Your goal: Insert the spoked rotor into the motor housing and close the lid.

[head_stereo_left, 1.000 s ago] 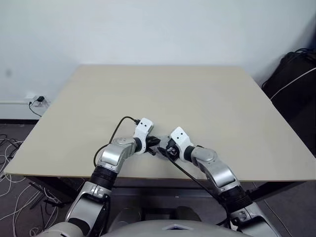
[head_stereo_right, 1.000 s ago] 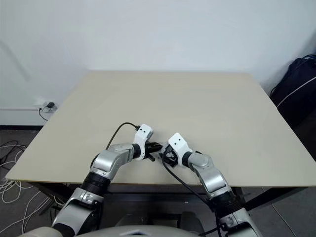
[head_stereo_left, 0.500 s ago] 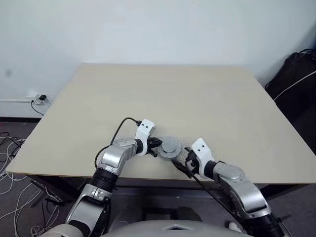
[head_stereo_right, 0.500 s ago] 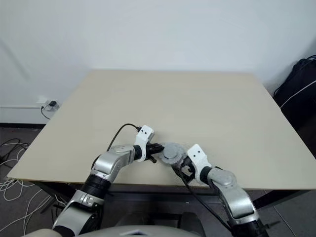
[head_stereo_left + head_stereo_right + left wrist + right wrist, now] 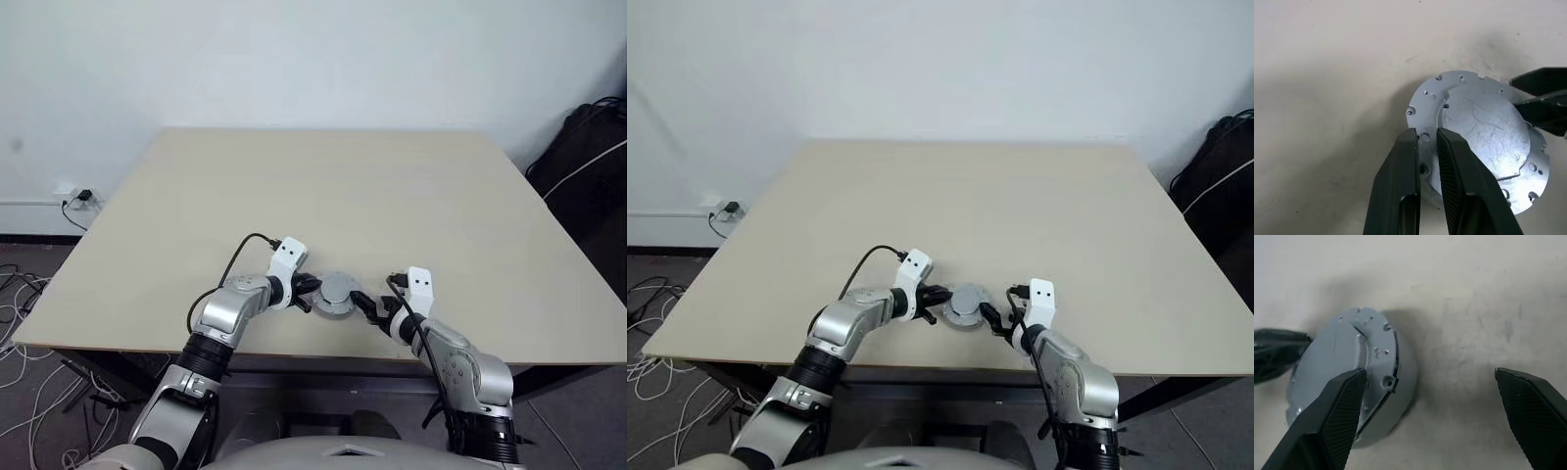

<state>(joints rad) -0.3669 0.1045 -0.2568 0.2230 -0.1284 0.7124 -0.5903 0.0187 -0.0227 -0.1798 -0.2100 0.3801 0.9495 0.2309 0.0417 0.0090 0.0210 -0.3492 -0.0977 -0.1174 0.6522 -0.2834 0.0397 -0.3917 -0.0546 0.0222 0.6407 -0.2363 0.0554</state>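
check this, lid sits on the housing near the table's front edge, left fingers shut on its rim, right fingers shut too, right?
Not quite: the right fingers are wide open, as the right wrist view shows. The rest holds: the lid is on the housing, left fingers shut on its rim.

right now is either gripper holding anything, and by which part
The left gripper is shut on the rim of the lid, which sits on the motor housing on the table. The right gripper is open, holding nothing.

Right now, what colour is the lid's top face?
Shiny silver-grey lid, with small holes round the rim; clearest in the left wrist view.
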